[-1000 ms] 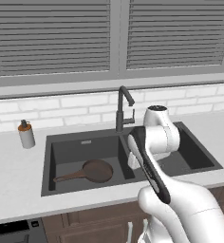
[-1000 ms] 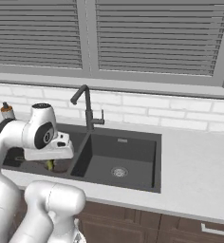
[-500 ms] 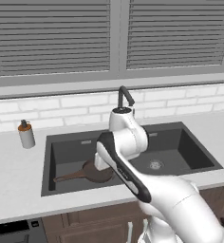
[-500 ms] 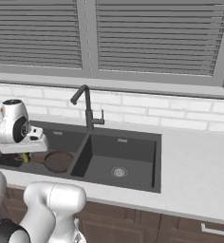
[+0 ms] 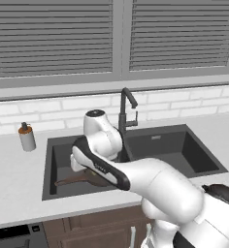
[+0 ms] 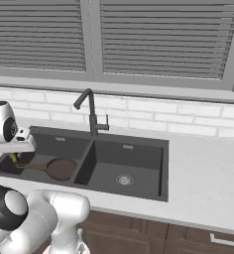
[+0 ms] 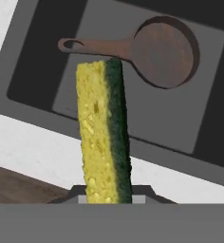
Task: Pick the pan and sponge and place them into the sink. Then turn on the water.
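The dark brown pan [image 6: 59,167] lies flat in the left basin of the dark grey sink [image 6: 134,163], its long handle pointing left. In the hand view the pan [image 7: 163,50] lies beyond the sponge [image 7: 103,133], a yellow block with a dark green side. My gripper [image 7: 109,198] is shut on the sponge, which stands on end. Seen from the right base, the gripper [image 6: 14,153] hangs over the left end of that basin, with a bit of the sponge [image 6: 13,158] below it. In the left base view my arm covers most of the pan [image 5: 70,180]. No water shows at the faucet [image 6: 91,111].
A soap bottle [image 5: 25,137] stands on the counter left of the sink [image 5: 174,150]. The faucet [image 5: 126,111] rises behind the divider between the basins. White counter [image 7: 47,152] runs along the sink's front rim, with a brick wall and shuttered windows behind.
My arm has swung left across the sink with the sponge, from near the divider to the left end of the left basin. The pan has stayed put.
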